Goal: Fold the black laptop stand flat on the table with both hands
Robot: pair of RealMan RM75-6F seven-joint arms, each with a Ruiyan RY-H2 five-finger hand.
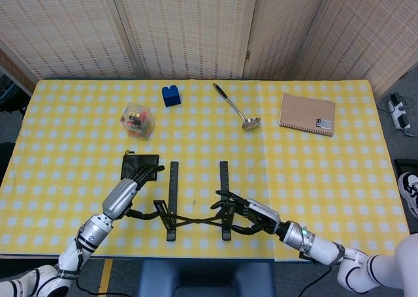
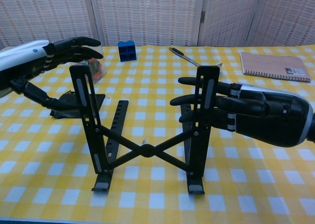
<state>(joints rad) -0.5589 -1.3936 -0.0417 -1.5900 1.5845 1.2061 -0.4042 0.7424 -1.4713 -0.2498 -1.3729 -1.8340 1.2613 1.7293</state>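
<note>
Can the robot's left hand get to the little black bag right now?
Probably yes. The left hand is open beside the laptop stand, and the black bag lies flat just beyond its fingertips. Nothing sits between them, so a short reach forward should do, once it leaves the stand.

The worktop (image 1: 339, 179) wears a yellow checked cloth; on it lie a blue block (image 1: 171, 95), ladle (image 1: 236, 106), notebook (image 1: 307, 114), clear box (image 1: 138, 121), black pouch (image 1: 138, 166); the laptop stand (image 1: 196, 199) stands near its front edge.
</note>
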